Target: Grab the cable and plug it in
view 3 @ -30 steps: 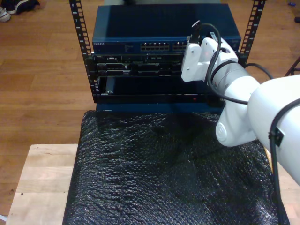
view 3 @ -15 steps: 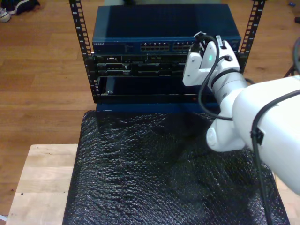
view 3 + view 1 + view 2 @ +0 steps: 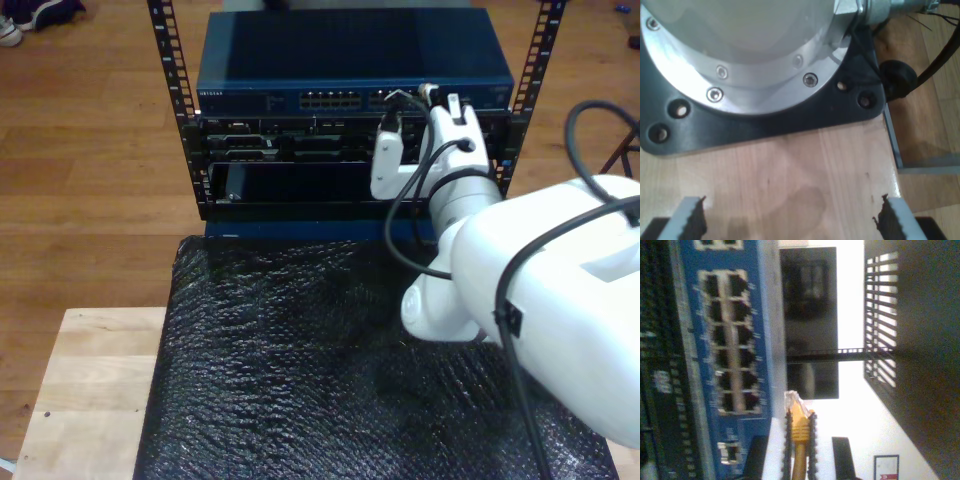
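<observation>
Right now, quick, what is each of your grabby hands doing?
My first gripper: open, holding nothing, above a wooden surface.
My second gripper: shut on the cable, its plug near the blue switch.

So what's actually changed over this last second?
My second arm has swung toward the exterior view's left and closer to the blue network switch in the black rack. Its hand, my second gripper, is shut on the yellow-orange network cable, clear plug beside the ports. The switch, rack and black bubble-wrap mat have not moved.
</observation>
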`<action>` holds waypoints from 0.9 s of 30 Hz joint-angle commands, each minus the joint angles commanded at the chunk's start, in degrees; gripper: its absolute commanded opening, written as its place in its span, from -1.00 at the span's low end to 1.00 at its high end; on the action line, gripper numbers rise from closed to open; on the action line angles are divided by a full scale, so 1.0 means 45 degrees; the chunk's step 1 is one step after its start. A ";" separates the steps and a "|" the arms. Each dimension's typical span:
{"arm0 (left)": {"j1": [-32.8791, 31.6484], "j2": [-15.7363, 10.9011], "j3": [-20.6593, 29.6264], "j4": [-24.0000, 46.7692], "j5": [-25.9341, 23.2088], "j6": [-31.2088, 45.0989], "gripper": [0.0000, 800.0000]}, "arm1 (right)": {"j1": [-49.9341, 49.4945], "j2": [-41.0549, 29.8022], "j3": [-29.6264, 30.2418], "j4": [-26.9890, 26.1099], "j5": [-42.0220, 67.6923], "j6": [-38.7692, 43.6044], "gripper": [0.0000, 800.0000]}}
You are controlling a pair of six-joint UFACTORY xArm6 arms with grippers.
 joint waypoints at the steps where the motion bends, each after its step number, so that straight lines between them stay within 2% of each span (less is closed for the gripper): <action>1: 0.0000 0.0000 0.0000 0.0000 0.0000 0.0000 1.00 | 0.0000 0.0000 -0.0020 0.0137 0.0000 -0.0137 -1.00; 15: 0.0000 0.0000 0.0000 0.0000 0.0000 0.0000 1.00 | 0.0078 0.0801 -0.0762 0.0801 -0.0098 -0.0274 -1.00; 27: 0.0000 0.0000 0.0000 0.0000 0.0000 0.0000 1.00 | 0.0098 0.1250 -0.0977 0.0840 -0.1035 -0.0195 -1.00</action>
